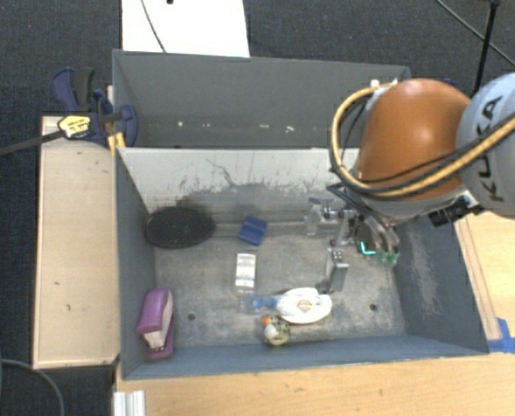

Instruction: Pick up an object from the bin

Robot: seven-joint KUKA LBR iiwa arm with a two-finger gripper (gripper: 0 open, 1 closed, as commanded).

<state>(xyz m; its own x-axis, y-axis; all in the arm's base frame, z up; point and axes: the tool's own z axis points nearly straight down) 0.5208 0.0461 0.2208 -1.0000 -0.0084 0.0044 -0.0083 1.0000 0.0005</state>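
Closing on nothing: your tool [327, 251] hangs right of centre over bare floor, so a squeeze here would likely catch nothing.
Scraping: its near finger ends just beside the white oval piece [305, 306]; go lower and you may knock that piece away or grind the bin [266, 102] floor.
Tool state: spread wide, nothing between the fingers, no contact you can make out.
Likeliest pick: the white oval piece, near side, right of centre.
Close by: a small round yellowish thing [277, 330] touching it; a clear block [245, 269] to the left.
Further out: blue block [253, 230], black disc [179, 228], purple thing [156, 319] in the near left corner.
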